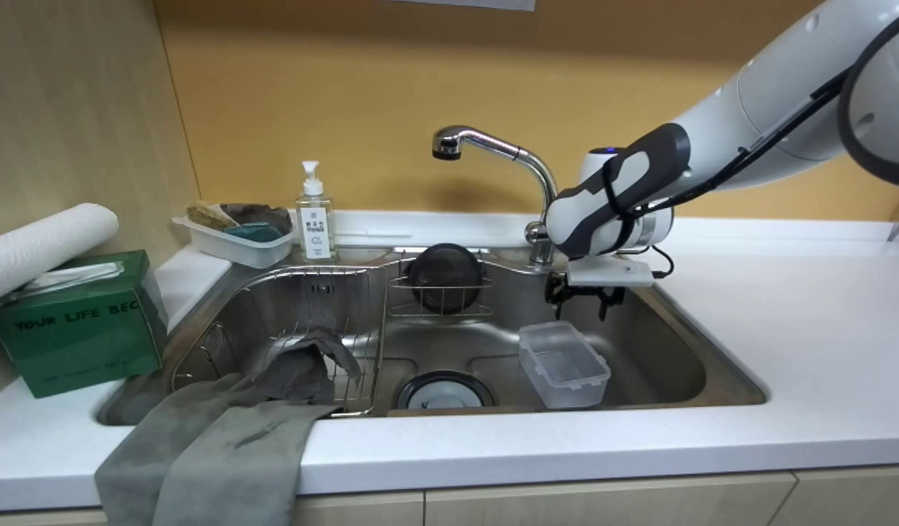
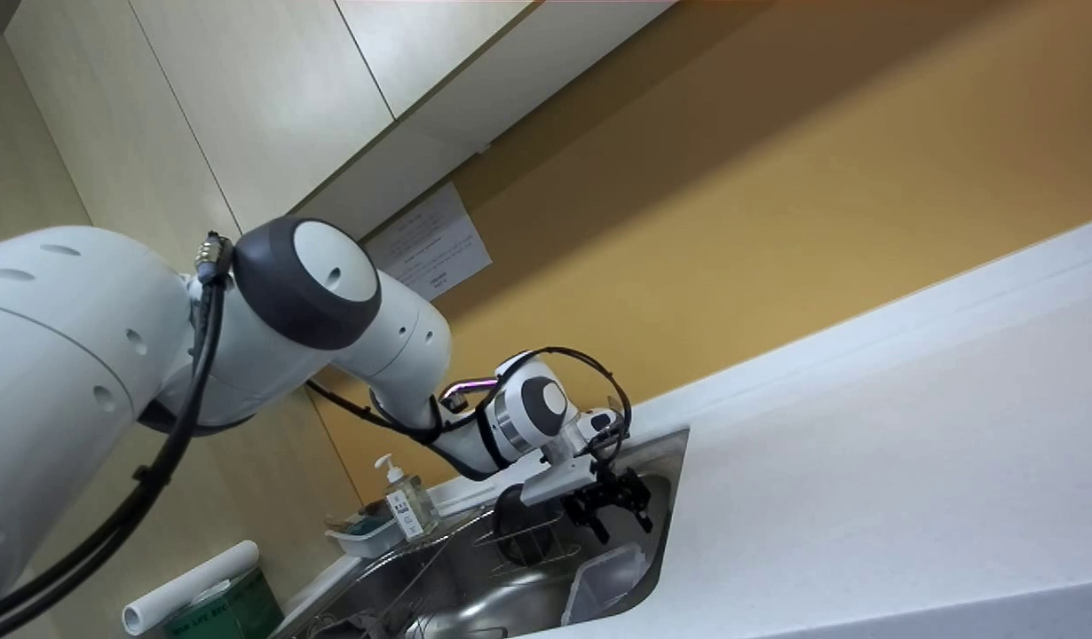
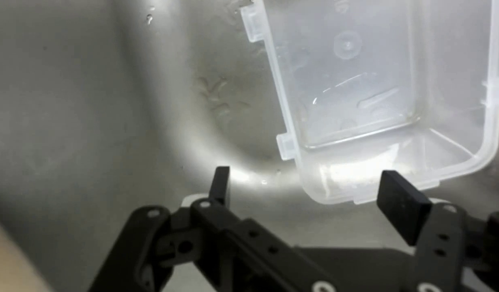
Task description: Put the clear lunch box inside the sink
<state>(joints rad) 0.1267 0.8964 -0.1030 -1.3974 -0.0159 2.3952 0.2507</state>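
The clear lunch box (image 1: 564,369) sits open side up in the right part of the steel sink (image 1: 661,358), near its front wall. It also shows in an exterior view (image 2: 604,581) and at the upper right of the wrist view (image 3: 355,81). The sink shows in the other pictures too, with its wall (image 2: 660,493) and bare steel (image 3: 71,101). My gripper (image 1: 579,315) is over the sink, above and behind the box's far end. In the wrist view my gripper (image 3: 306,178) is open with nothing between its fingers. The box's near short end lies just beyond the fingertips, apparently apart from them.
The chrome faucet (image 1: 519,153) stands close beside the wrist. A wire rack (image 1: 380,336), a black round item (image 1: 446,277) and the drain (image 1: 444,394) are in the sink. A grey cloth (image 1: 237,453), soap bottle (image 1: 316,226), pale tray (image 1: 237,245) and green tissue box (image 1: 80,329) are leftward.
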